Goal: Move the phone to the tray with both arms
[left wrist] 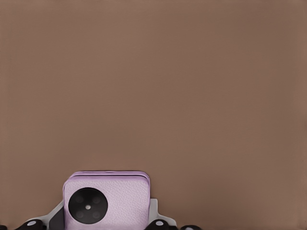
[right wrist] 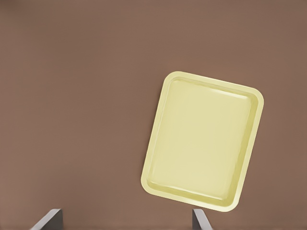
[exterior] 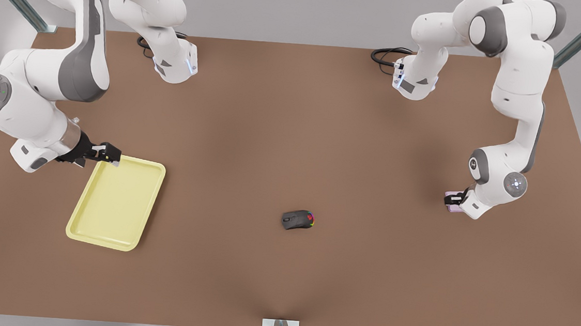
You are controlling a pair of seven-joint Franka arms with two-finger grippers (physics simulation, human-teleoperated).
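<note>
Front view's left: right end effector (exterior: 109, 154) hangs at the near corner of the tray (exterior: 110, 211), fingers spread wide and holding nothing; in its wrist view the tray lies ahead of the fingertips on the counter (exterior: 293, 132), nothing in it. This arm appears to be waiting. Mid-counter, a black mouse (exterior: 298, 219) sits well apart from both end effectors. Front view's right: left end effector (exterior: 454, 199) is down at the phone (exterior: 454, 208); the wrist view shows the phone (left wrist: 108, 200) lying between the fingers, which look to be closing on its sides, though contact is hidden at the frame edge, so whether it is gripped cannot be told. Risks: a thin, flat body offers little purchase, so it could slip on lifting; a handover across the counter could drop it. Phone: pale lilac, nearly square, folded, one dark round lens ring visible.
</note>
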